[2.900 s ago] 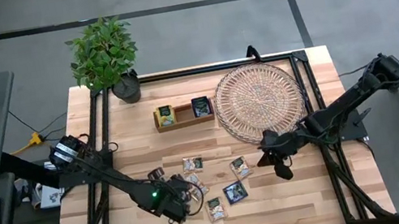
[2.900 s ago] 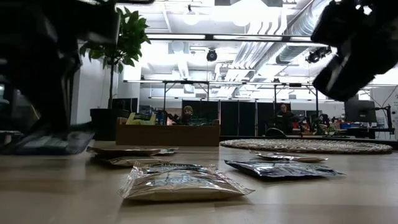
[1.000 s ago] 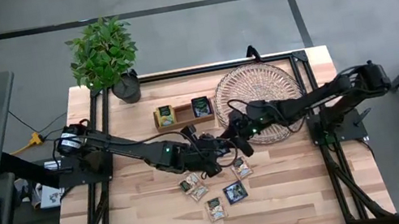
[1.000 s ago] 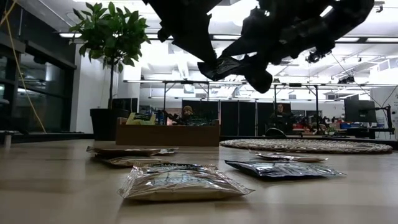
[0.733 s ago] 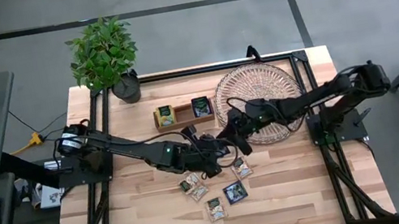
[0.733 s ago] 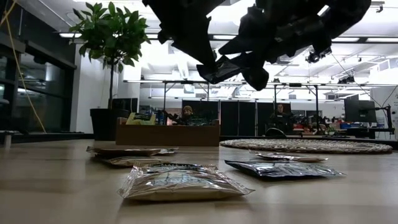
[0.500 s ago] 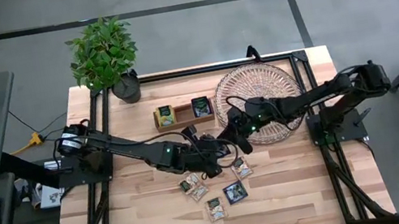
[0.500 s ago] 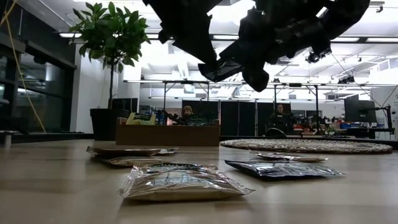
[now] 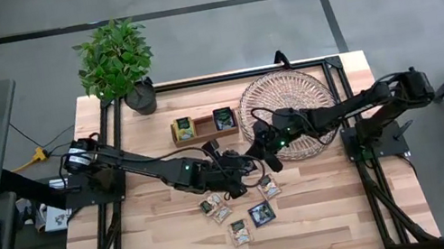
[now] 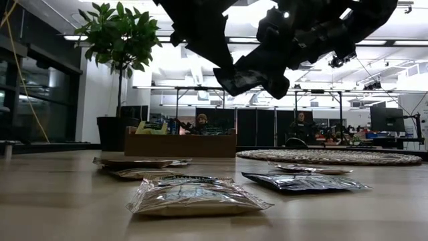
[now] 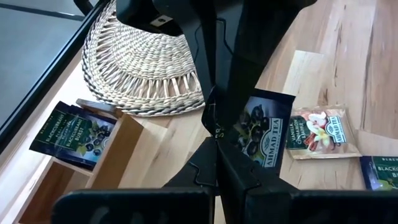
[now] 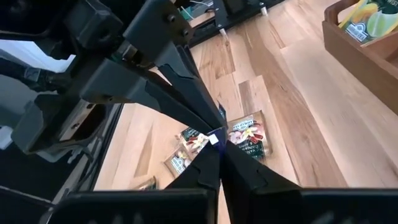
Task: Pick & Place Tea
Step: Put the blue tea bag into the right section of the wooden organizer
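1. The left tool (image 9: pixel 247 162) and the right tool (image 9: pixel 260 152) meet in the air above the middle of the wooden surface (image 9: pixel 168 235).
2. Both are pinched shut on one dark navy flat square tea sachet (image 11: pixel 264 132), held between them, edge up.
3. More small tea sachets (image 9: pixel 239 210) lie flat at 6 o'clock from the tools.

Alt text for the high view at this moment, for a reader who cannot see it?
Both grippers, left and right, meet in mid-table beside the round wicker tray. Five tea sachets lie on the wood in front of them, and a wooden box sits behind.
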